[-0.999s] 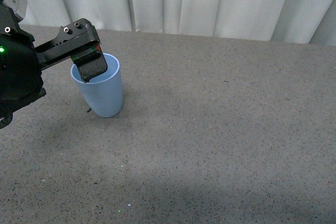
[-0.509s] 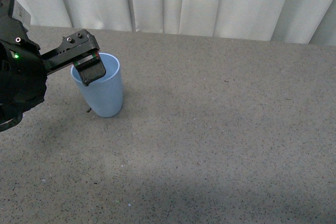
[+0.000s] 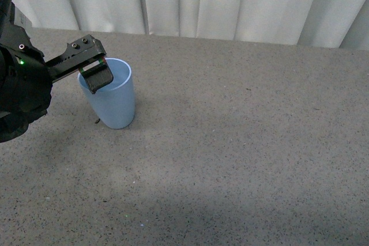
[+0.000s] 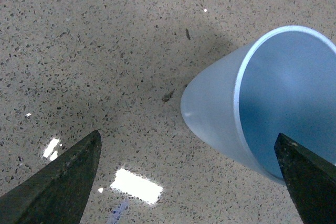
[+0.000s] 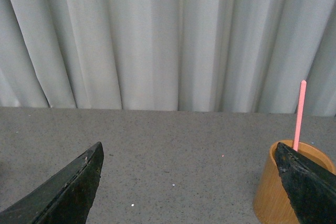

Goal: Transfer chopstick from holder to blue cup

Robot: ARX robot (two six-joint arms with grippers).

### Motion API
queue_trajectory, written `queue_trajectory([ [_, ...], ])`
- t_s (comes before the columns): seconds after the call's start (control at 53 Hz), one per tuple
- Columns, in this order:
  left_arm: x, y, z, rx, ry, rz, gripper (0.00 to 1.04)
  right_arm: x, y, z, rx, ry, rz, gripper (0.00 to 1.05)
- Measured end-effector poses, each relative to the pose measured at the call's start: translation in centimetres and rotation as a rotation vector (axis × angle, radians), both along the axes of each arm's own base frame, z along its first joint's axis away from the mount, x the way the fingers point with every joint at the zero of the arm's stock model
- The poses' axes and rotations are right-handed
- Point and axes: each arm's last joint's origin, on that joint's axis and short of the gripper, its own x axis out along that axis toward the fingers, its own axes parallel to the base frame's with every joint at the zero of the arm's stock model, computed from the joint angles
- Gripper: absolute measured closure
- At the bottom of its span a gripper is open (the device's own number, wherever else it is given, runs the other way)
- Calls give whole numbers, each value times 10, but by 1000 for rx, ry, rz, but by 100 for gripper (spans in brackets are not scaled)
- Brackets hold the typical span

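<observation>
The blue cup point(image 3: 114, 103) stands upright at the left of the table; its inside looks empty in the left wrist view point(image 4: 283, 103). My left gripper point(image 3: 97, 78) hangs open over the cup's near-left rim; in its wrist view point(image 4: 194, 182) one finger is outside the cup and the other over its mouth. A salmon-pink chopstick point(image 5: 299, 114) stands upright in a round tan wooden holder point(image 5: 273, 192), seen only in the right wrist view. My right gripper point(image 5: 191, 182) is open and empty, level with the holder, which sits by one fingertip. Neither shows in the front view.
The speckled grey table point(image 3: 242, 142) spreads to the right of the cup. White curtains point(image 3: 202, 1) hang along the table's far edge, also in the right wrist view point(image 5: 157, 35).
My left gripper has moved slightly down and toward the left over the cup's rim. The cup has not moved.
</observation>
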Motion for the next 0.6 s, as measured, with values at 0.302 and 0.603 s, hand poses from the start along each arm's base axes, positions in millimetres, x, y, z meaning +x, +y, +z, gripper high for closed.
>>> queue_trajectory([
  [0.302, 4, 0, -10, 2, 39, 24, 7, 0, 0, 0, 0, 0, 0, 10],
  [0.603, 11, -2, -11, 17, 26, 39, 26, 0, 0, 0, 0, 0, 0, 10],
])
